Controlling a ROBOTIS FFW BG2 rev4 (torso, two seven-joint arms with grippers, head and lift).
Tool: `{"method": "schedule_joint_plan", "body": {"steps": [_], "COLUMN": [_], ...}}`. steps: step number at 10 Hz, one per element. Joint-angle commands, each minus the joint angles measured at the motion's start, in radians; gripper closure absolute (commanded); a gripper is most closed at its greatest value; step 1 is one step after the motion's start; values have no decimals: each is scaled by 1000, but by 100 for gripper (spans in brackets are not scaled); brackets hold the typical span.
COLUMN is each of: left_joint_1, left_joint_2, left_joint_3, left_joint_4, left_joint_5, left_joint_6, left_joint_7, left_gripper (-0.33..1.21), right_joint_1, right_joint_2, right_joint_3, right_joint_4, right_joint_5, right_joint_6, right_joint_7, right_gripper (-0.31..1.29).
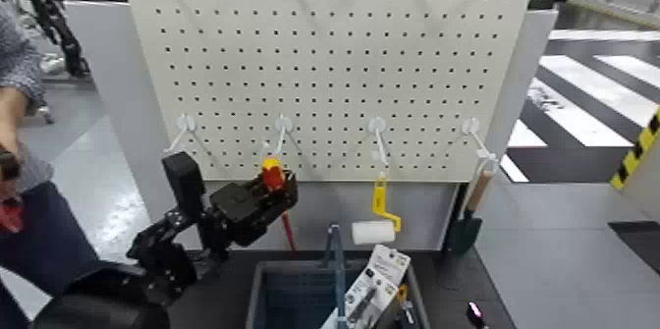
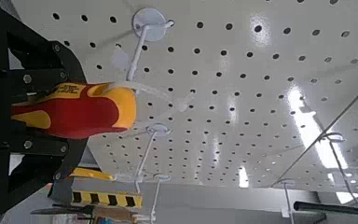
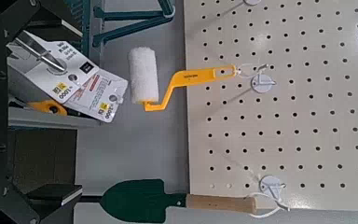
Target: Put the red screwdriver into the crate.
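One red screwdriver (image 1: 272, 178) hangs from a hook (image 1: 282, 133) on the white pegboard (image 1: 324, 58), its yellow-tipped handle gripped by the left end effector (image 1: 263, 198), whose black fingers are clamped on the handle. The left wrist view shows the red and yellow handle (image 2: 75, 109) pressed between the fingers, close against the board and just under a hook. The thin red shaft (image 1: 288, 230) points down below the grip. The dark grey crate (image 1: 263, 299), ribbed bluish inside, sits nearer than the board and slightly to the right, low at the near edge of the dark surface (image 1: 462, 284).

To the right on the board hang a yellow-handled white paint roller (image 1: 369, 227) and, farther right, a wooden-handled green trowel (image 1: 469, 217), both untouched. The right end effector (image 1: 378, 289) sits low over the crate's right side, its fingers apart and empty; labelled white packaging sits in the crate. At the far left, a person's sleeve and arm (image 1: 15, 117) stand beside the rig.

Judging by the scene, the grasp is made and the lift-off is the step in hand. The next move appears to call for raising the tool clear of its hook, drawing it away from the board, then carrying it near and right over the crate before letting go.
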Motion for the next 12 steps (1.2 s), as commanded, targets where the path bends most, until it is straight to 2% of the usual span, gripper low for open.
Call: {"method": "schedule_joint_plan", "body": {"steps": [1, 4, 7, 12], "left_joint_1": [60, 117, 148, 129], "left_joint_2": [-8, -8, -6, -9], "left_joint_3": [39, 76, 77, -15], "left_joint_4": [-57, -83, -46, 106], "left_joint_5": [33, 122, 214, 230], "left_joint_6": [52, 110, 138, 139], "left_joint_7": [-2, -2, -18, -43], "left_gripper": [120, 120, 120, 120], "right_joint_1": [0, 2, 2, 0], "right_joint_2": [0, 2, 3, 2], "right_joint_3": [0, 0, 1, 3], "right_joint_4": [-2, -2, -2, -2], "right_joint_5": [0, 0, 0, 0], "right_joint_6": [2, 2, 2, 2], "right_joint_7": [0, 0, 0, 0], "right_gripper": [15, 15, 15, 15]}}
